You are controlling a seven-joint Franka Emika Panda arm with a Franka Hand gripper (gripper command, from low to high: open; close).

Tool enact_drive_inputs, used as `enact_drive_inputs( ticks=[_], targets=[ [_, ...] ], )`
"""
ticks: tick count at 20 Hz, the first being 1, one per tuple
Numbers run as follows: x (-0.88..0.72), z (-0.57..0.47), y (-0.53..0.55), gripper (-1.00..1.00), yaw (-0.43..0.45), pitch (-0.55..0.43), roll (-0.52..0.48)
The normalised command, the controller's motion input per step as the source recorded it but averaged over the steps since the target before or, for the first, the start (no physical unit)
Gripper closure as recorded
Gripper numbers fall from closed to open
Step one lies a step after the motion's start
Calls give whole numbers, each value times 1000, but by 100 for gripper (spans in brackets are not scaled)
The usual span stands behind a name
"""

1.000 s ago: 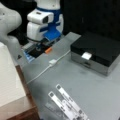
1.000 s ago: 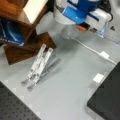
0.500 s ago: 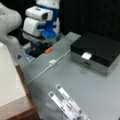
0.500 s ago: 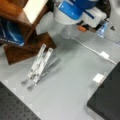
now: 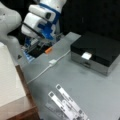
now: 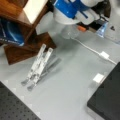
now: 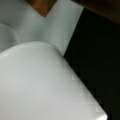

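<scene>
My white and blue arm (image 5: 41, 20) is folded low over the far end of the grey table (image 5: 82, 85), and it also fills the top of a front view (image 6: 72, 10). The open gripper fingers show in one front view. A rounded white surface (image 7: 42, 85) fills most of the wrist view. Nearest the arm lie a small orange piece (image 5: 48, 50) (image 6: 81, 28) and a dark device with blue parts (image 5: 35, 51) (image 6: 100, 25). A white cable with a plug block (image 5: 52, 61) (image 6: 104, 55) runs across the table from there.
A black box (image 5: 96, 51) (image 6: 107, 100) carrying a white tag (image 5: 86, 55) (image 6: 98, 78) stands to one side. Two long clear strips (image 5: 67, 105) (image 6: 38, 65) lie by a wooden stand (image 5: 23, 100) (image 6: 27, 42). A dark perforated board (image 6: 12, 107) fills one corner.
The arm has shifted a little to the left in both front views. Everything on the table has stayed put.
</scene>
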Motion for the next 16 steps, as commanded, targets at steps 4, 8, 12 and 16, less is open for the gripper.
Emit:
enact_drive_inputs(
  ticks=[4,8,12,16],
  targets=[
    [393,284,-109,-100,-126,355,-521],
    [233,136,-132,-100,-115,284,-385],
    [142,116,-150,-100,-134,293,-303],
    [63,119,-188,-100,-202,282,-226]
  ],
)
